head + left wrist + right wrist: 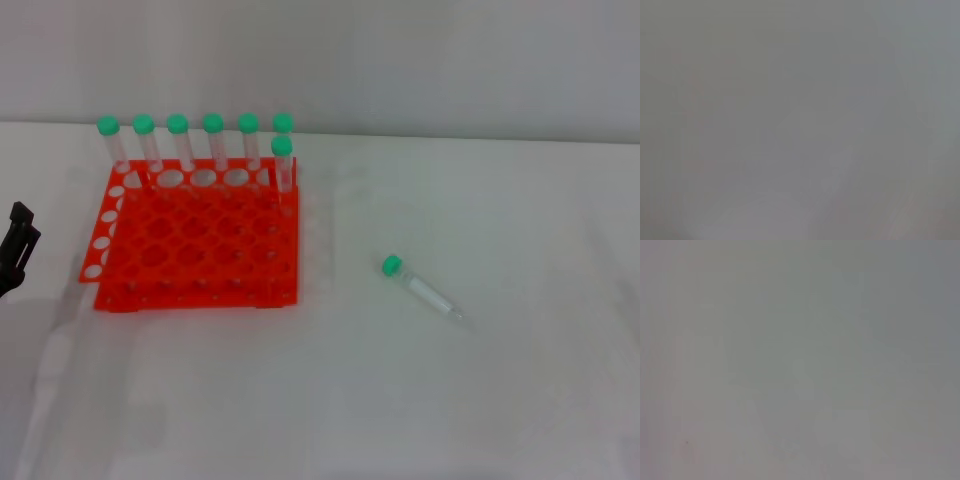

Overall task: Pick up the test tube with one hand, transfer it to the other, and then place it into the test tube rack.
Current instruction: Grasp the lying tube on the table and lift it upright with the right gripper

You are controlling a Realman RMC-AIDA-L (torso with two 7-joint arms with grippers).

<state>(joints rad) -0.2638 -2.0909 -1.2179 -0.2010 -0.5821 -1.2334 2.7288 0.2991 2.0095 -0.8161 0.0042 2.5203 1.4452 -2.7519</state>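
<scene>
Black left gripper sits at the table's left edge beside the test tube rack, touching nothing; we cannot tell its fingers' spread. Right gripper out of view. We see the test tube lying flat, well right of the rack. Seven capped tubes stand in the back rows

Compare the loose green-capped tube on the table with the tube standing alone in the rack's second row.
Pose: the loose test tube lies on its side on the table, tip pointing away from the rack; the second-row tube stands upright, cap on top.
Place: the loose one rests apart from the test tube rack, on its right; the other sits in a hole near the rack's far right corner.
Shared: green cap, clear body.
The left gripper waits at the left edge.
</scene>
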